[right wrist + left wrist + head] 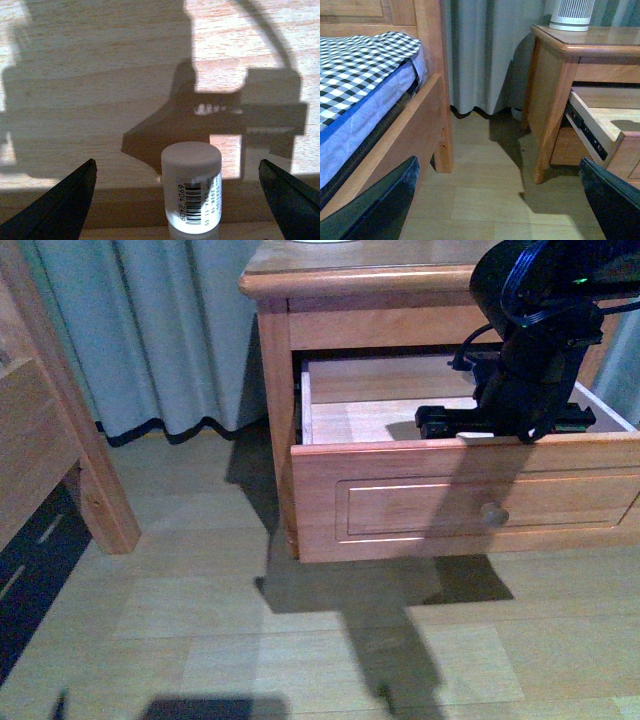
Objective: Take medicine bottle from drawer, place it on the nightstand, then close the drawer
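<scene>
The drawer of the nightstand is pulled out, its round knob facing me. My right arm reaches down into it. In the right wrist view the medicine bottle, white with a barcode label, stands upright on the drawer's wooden floor, close to a wall. My right gripper is open around it, one dark finger well off each side, touching nothing. In the front view the arm hides the bottle. My left gripper hangs open over the floor between the bed and the nightstand, holding nothing.
A ribbed grey-white cylinder device stands on the nightstand's top. The bed with checked bedding and its wooden post are at the left. A grey curtain hangs behind. Wooden floor lies in front.
</scene>
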Robot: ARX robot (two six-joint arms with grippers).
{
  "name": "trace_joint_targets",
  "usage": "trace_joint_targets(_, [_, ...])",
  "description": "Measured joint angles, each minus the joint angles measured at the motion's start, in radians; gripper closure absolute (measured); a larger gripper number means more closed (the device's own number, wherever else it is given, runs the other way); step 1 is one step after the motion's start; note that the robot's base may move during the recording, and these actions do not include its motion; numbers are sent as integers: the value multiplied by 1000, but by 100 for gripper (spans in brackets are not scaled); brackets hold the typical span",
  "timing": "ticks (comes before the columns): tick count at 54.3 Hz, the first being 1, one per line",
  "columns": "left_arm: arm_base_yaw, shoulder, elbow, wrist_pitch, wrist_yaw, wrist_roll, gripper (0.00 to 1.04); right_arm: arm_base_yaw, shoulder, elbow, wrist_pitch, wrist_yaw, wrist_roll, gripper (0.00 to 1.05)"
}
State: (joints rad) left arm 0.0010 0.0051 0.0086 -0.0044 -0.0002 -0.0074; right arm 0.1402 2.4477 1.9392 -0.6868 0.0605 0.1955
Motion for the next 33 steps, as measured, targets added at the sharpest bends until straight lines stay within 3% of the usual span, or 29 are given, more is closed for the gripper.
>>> trace_joint_targets(17, [0,0,0,0,0,0,6,0,15,0,18,9,15,69])
trace_joint_targets(33, [0,0,0,0,0,0,6,3,13,-2,86,28,10,75])
